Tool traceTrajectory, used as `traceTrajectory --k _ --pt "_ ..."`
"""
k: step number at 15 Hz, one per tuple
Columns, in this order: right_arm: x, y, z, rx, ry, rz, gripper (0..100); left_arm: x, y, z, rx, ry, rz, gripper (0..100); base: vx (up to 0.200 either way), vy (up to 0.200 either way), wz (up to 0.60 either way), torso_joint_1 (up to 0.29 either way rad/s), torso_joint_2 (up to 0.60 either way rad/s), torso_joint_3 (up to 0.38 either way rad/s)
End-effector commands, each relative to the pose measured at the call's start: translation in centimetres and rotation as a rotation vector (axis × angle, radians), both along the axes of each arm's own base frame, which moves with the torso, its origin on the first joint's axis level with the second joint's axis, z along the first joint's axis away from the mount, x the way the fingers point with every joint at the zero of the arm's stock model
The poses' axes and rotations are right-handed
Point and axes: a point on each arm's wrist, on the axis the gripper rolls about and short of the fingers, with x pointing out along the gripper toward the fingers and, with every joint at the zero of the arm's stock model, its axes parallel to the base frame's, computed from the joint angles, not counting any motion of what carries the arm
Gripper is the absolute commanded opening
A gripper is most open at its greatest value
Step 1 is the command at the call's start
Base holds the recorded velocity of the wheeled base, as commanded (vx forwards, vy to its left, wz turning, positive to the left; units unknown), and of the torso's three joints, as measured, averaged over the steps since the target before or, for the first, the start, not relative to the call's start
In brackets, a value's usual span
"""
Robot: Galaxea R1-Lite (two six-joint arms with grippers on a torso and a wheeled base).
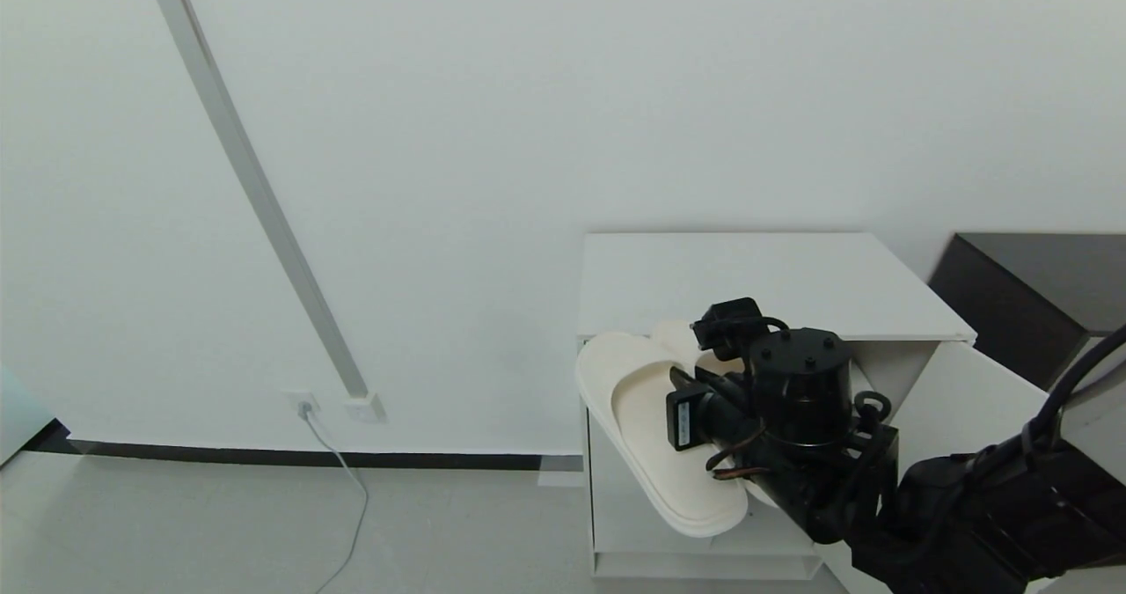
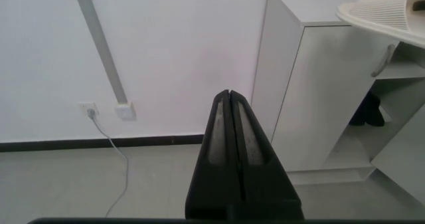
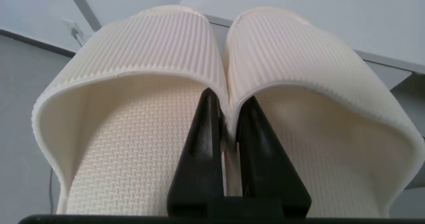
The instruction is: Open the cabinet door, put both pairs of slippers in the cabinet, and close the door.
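Concealment is greatest in the head view, where the right arm's wrist housing covers most of the farther of the two cream slippers [image 1: 651, 427] and the point of grasp.

The right wrist view supplies what is missing. The right gripper [image 3: 228, 127] is closed narrow on the two inner side walls of the pair. These are pinched together between its fingers [image 3: 206, 131], one finger inside each slipper. The slippers lie side by side and touching, toes pointing away from the wrist.

The pair is held in the air at the front of the white cabinet [image 1: 748, 282], tilted, with the toes just under its top edge and the heels lower. Whether the toes are past the opening cannot be told. The cabinet door [image 1: 959, 409] stands open to the robot's right, its lower part cut off by the arm.

The left wrist view shows the left gripper [image 2: 230, 127] with fingers pressed together, holding nothing, out to the left of the cabinet and apart from it. That view also shows:
- a slipper's ribbed upper from the side, cut off at the frame edge;
- a handle [image 2: 383, 58] on a front panel;
- a dark shape [image 2: 372, 111] inside the cabinet, too small to identify.

A wall socket [image 1: 303, 403] with a cable [image 1: 352, 488] is well apart from the cabinet.
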Motion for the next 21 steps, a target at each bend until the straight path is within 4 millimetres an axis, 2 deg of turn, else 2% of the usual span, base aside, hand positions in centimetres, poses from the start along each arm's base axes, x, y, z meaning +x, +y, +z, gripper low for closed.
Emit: traceTrajectory --k 1,4,8,13,18,21 --pt "-0.1 0.0 0.0 0.001 0.0 0.001 0 0.0 0.0 0.0 0.0 0.002 0.0 0 0.0 -0.2 0.0 -0.002 0.0 -0.002" --pt "-0.7 -0.8 0.9 0.015 -0.012 0.002 0 0.0 0.0 0.0 0.0 0.002 0.0 0 0.0 -0.2 0.0 0.006 0.0 0.005" --pt "-1.6 -1.4 0.7 -0.002 0.001 0.009 0 0.0 0.0 0.0 0.0 0.002 0.0 0 0.0 -0.2 0.0 0.001 0.0 0.0" --pt "-4.2 -3.9 0.8 -0.018 0.023 0.012 0 0.0 0.0 0.0 0.0 0.002 0.0 0 0.0 -0.2 0.0 0.002 0.0 0.002" --pt "-4.0 -3.8 0.8 -0.013 0.022 0.01 0 0.0 0.0 0.0 -0.002 0.002 0.0 0 0.0 -0.2 0.0 0.003 0.0 0.004" --pt "-4.1 -4.0 1.0 -0.007 0.018 0.008 0 0.0 0.0 0.0 0.001 0.002 0.0 0 0.0 0.0 0.0 0.0 0.0 0.0"
